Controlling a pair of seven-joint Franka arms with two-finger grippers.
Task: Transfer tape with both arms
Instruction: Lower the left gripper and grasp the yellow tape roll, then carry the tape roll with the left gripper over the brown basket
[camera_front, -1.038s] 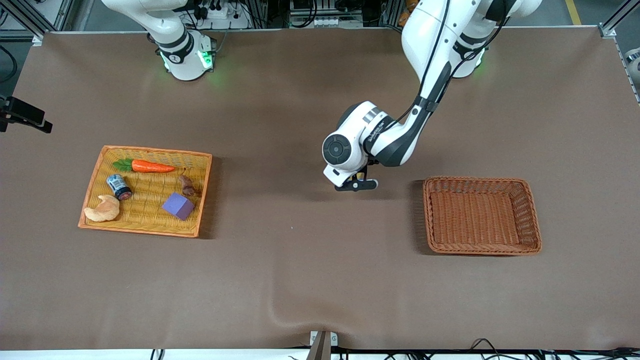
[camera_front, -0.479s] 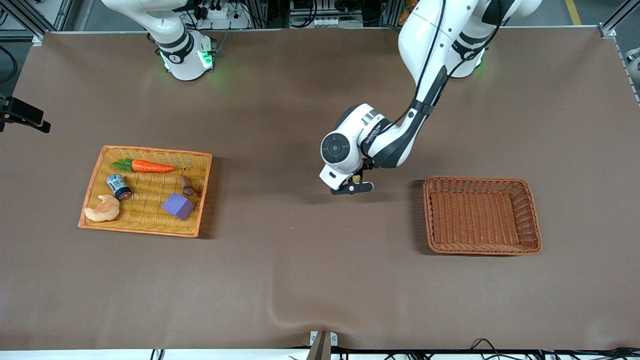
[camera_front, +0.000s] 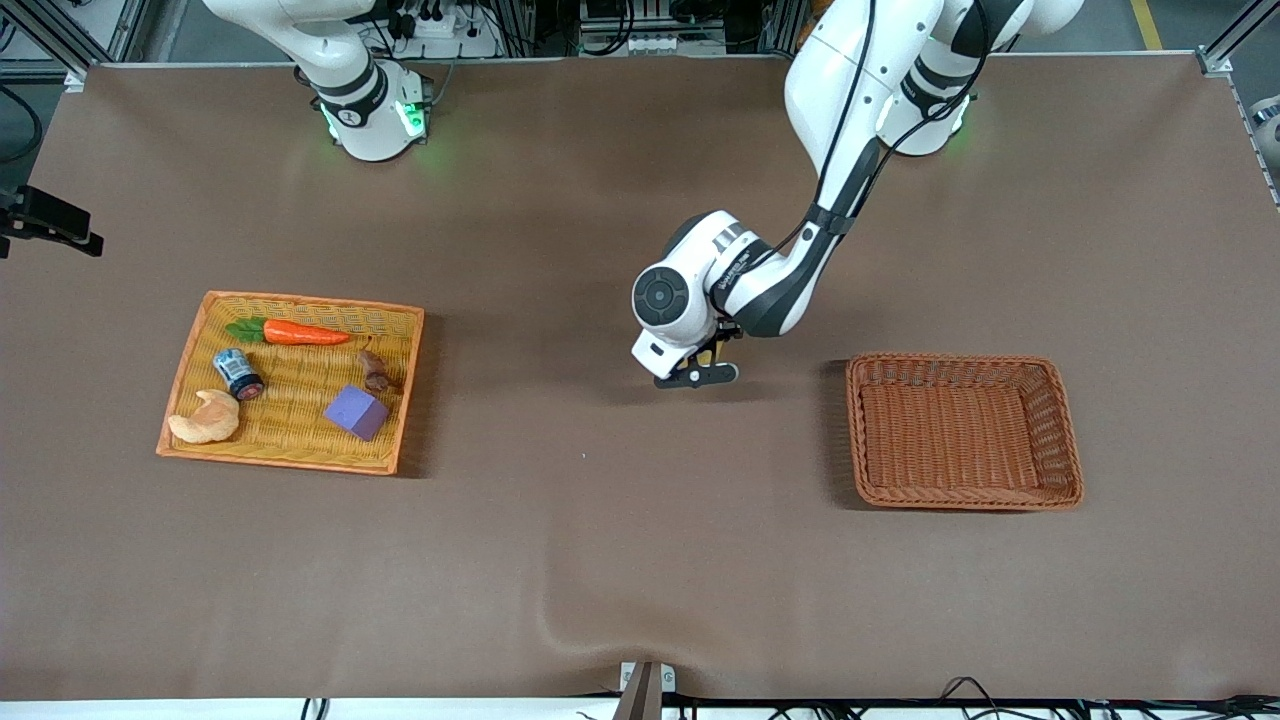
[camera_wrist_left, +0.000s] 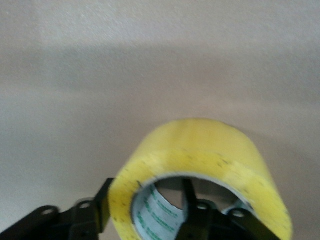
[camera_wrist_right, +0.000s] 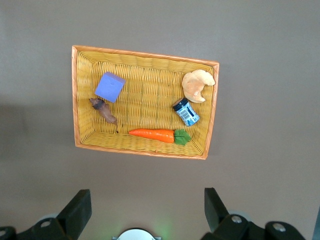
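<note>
**Q:** Item one, the change?

**A:** Left pincer (camera_front: 697, 370), middle of the front view, low over the table (camera_front: 600, 550). A moment ago you had it spread; now it is drawing in to pinch the tape (camera_wrist_left: 200, 150) through the roll's wall, one of its fingers (camera_wrist_left: 189, 200) inside the core and the other against the yellow outside. The wrist has also crept a little toward the table.

**Q:** Meaning for the task?

**A:** Judged: the left arm's pick-up is under way. You still owe the lift and the carry, likely to the empty brown basket (camera_front: 1065, 430) in the same middle band of the frame.

**Q:** Item two, the other arm?

**A:** Right pincer (camera_wrist_right: 145, 210), spread, holding nothing, waiting high over the table beside the yellow tray (camera_wrist_right: 75, 100).

**Q:** Item three, writing?

**A:** Tape core: green print on white, not legible. Small can (camera_wrist_right: 186, 111) in the tray: blue label, text too small to read. Left arm's wrist link: dark lettering, unreadable.
</note>
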